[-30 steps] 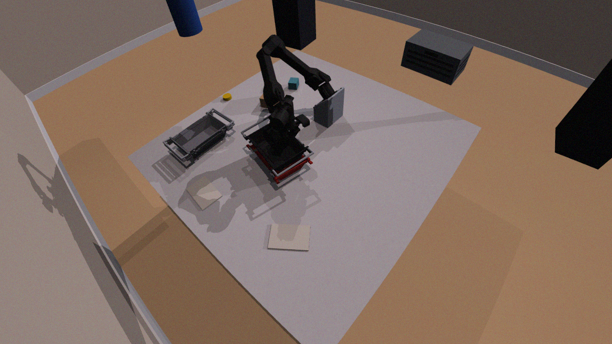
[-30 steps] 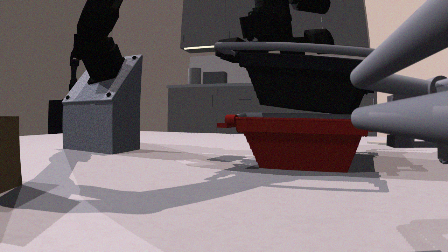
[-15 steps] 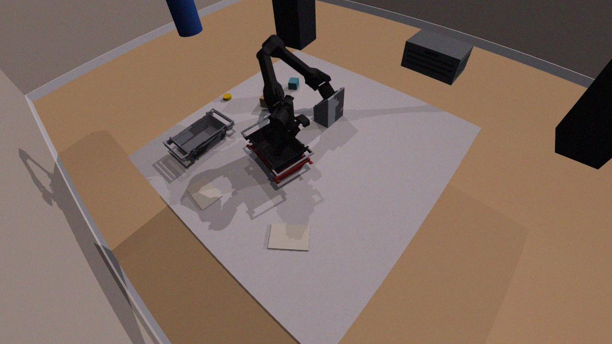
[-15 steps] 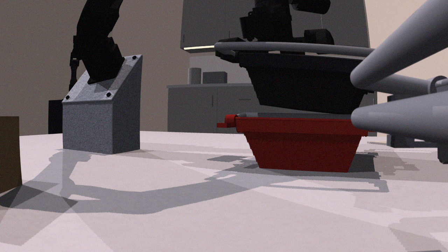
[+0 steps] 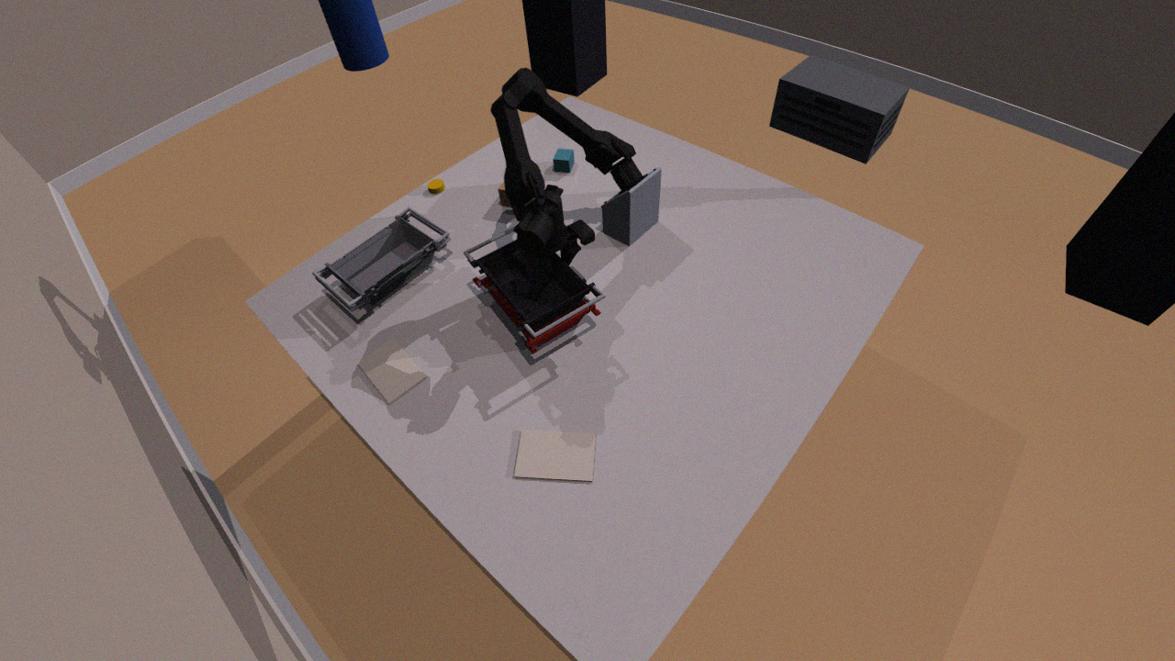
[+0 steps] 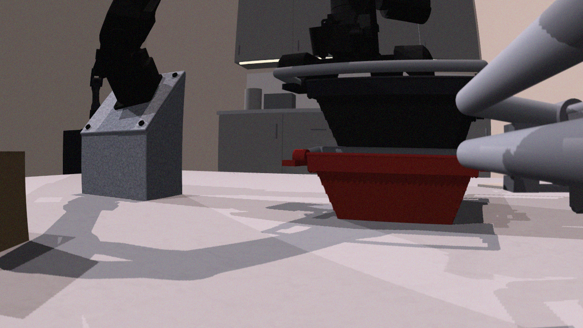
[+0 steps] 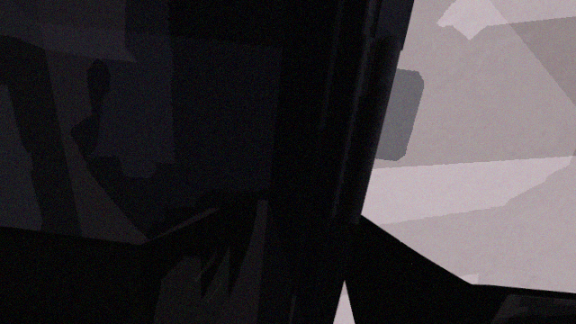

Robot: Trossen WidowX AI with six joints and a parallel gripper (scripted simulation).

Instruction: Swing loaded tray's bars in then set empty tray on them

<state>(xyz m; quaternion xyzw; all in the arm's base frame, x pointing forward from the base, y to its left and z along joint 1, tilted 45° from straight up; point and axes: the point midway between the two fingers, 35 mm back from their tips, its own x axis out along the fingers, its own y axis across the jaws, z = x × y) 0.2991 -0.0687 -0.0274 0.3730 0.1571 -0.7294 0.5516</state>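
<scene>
The red tray (image 5: 563,332) (image 6: 395,199) stands upright on the table. A grey bar (image 6: 366,150) shows across its top, under the black tray; its other bar and the blocks are hidden. The black tray (image 5: 566,287) (image 6: 399,122) sits level above the red tray, its underside at the height of the red rim. Its own grey wire bars (image 5: 493,241) (image 5: 565,314) stick out over its ends. My gripper (image 5: 564,256) is open around the black tray's long side wall, low over the rim. The wrist view is very dark, with the wall between the fingers.
A third, grey tray (image 5: 374,271) with wire bars stands to the left. Large grey rods (image 6: 521,61) fill the right edge of the exterior view. The arm's grey base (image 5: 644,205) (image 6: 114,163), a brown block (image 6: 12,195), a teal cube (image 5: 563,160), a yellow disc (image 5: 435,186) and a cream plate (image 5: 554,456) stand around.
</scene>
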